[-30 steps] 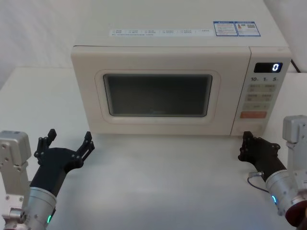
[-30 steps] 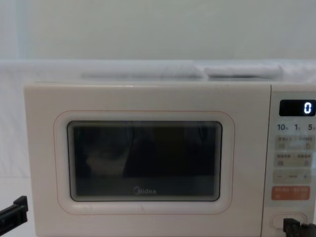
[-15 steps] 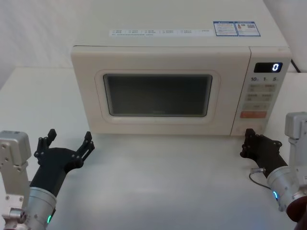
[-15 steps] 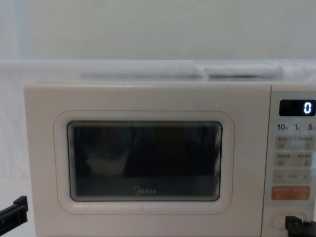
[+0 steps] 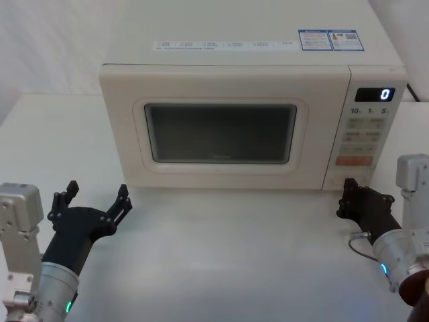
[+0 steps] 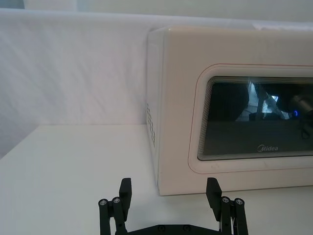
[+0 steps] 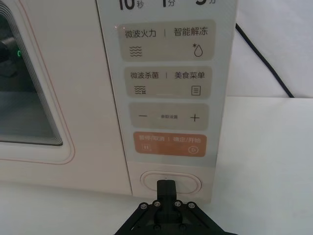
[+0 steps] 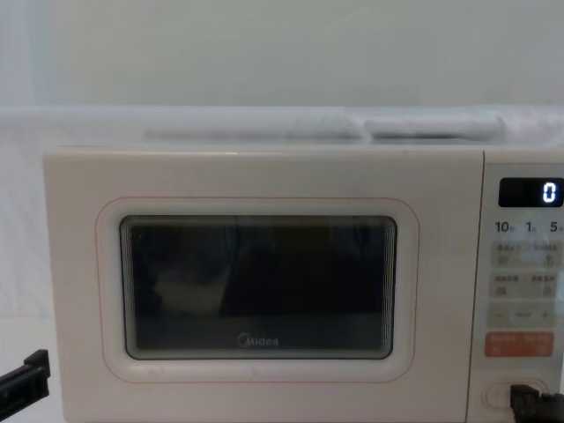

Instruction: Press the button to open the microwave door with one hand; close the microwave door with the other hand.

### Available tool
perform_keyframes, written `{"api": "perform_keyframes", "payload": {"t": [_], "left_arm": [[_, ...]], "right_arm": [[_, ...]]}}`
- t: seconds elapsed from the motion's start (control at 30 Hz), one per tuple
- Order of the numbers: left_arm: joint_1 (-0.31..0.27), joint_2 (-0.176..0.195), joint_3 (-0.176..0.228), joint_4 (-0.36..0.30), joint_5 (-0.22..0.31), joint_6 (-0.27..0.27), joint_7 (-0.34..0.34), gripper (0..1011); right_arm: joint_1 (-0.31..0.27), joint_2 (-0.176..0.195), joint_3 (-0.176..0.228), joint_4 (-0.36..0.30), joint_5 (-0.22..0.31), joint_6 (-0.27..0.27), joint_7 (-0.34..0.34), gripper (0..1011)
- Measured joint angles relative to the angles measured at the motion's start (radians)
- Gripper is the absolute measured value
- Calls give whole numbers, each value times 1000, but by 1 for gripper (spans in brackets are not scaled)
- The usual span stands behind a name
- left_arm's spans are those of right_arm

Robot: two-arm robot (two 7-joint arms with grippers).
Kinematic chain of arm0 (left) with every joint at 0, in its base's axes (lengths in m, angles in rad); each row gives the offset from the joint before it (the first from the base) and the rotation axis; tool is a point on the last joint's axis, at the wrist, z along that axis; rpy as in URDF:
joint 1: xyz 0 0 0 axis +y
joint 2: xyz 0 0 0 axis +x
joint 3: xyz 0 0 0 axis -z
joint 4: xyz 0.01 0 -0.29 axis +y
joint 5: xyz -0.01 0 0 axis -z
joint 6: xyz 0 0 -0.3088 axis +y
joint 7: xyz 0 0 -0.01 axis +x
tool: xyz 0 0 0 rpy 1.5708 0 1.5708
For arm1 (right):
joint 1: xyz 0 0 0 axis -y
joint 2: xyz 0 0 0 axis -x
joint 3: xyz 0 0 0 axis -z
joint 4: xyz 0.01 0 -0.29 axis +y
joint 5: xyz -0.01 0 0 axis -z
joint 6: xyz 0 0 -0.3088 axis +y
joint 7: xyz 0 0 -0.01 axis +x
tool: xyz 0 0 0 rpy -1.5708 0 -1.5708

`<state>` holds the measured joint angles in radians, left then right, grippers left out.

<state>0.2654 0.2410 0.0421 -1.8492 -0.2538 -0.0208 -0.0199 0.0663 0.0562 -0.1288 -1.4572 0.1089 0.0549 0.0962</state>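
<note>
While the left gripper (image 5: pixel 94 201) is held spread and empty before the shut microwave door (image 5: pixel 221 131), the pinched-together right gripper (image 7: pixel 166 186) is seen in the right wrist view at the button (image 7: pixel 183 182), contact unclear.

Only real change is the right gripper (image 5: pixel 347 198). Over the last second it slid a bit to the right and a touch farther in toward the bottom right corner of the microwave (image 5: pixel 228 114), and the grey wrist block behind it crept the same way. From the chest camera its tip (image 8: pixel 529 407) also sits a little higher against the wide cream button (image 8: pixel 509 393) than it did. From its own wrist camera the closed tip (image 7: pixel 166 187) is now right at the button (image 7: pixel 170 182).
</note>
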Motion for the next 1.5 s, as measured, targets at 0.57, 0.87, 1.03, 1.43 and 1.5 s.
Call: {"api": "perform_keyframes", "payload": {"t": [0.57, 0.87, 1.03, 1.43, 1.5], "left_arm": [[0, 0, 0, 0, 0, 0, 0, 1001], [0, 0, 0, 0, 0, 0, 0, 1001], [0, 0, 0, 0, 0, 0, 0, 1001], [0, 0, 0, 0, 0, 0, 0, 1001], [0, 0, 0, 0, 0, 0, 0, 1001]], "right_arm": [[31, -9, 8, 49, -9, -11, -6, 0], [45, -13, 9, 60, -13, -13, -6, 0], [54, -15, 9, 69, -15, -14, -6, 0], [79, -25, 12, 111, -17, -28, -7, 0], [81, -25, 12, 114, -16, -29, -7, 0]]}}
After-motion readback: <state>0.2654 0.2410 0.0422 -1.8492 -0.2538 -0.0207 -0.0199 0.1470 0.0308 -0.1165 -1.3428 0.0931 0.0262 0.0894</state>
